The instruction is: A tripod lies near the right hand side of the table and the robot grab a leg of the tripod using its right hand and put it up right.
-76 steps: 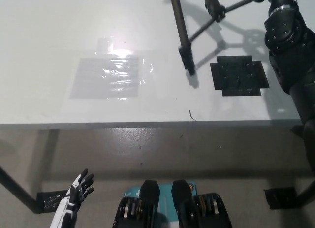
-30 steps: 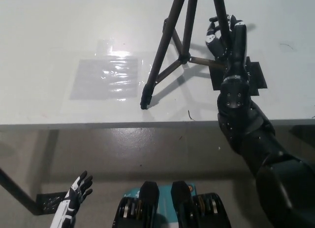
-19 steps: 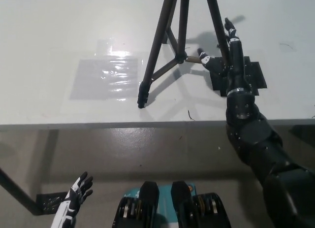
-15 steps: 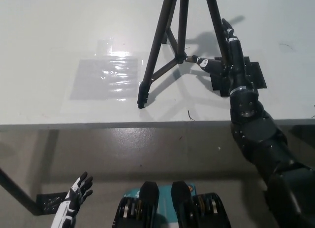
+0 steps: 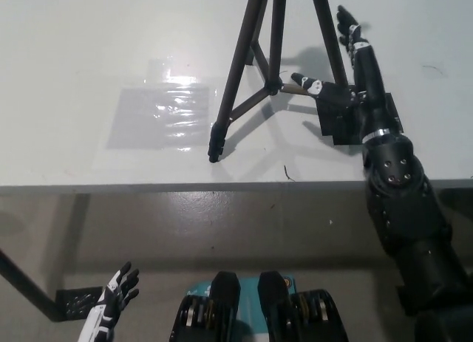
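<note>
Tripod stood upright on the desk, right hand released beside it.

The right hand (image 5: pixel 347 50) is seen at the upper right of the frame with its fingers spread and nothing held; one finger points left toward the tripod's centre brace, and whether it touches cannot be told. The tripod (image 5: pixel 262 69) stands on its legs at the upper middle, one foot near the desk (image 5: pixel 89 54) front edge. Compared with a second ago, the fingers wrapped round the right leg have been opened and drawn slightly right. A black square patch (image 5: pixel 347 124) lies under the forearm, a shiny clear sheet (image 5: pixel 162 117) at left. The left hand (image 5: pixel 114 301) hangs open at the lower left, below the desk.
</note>
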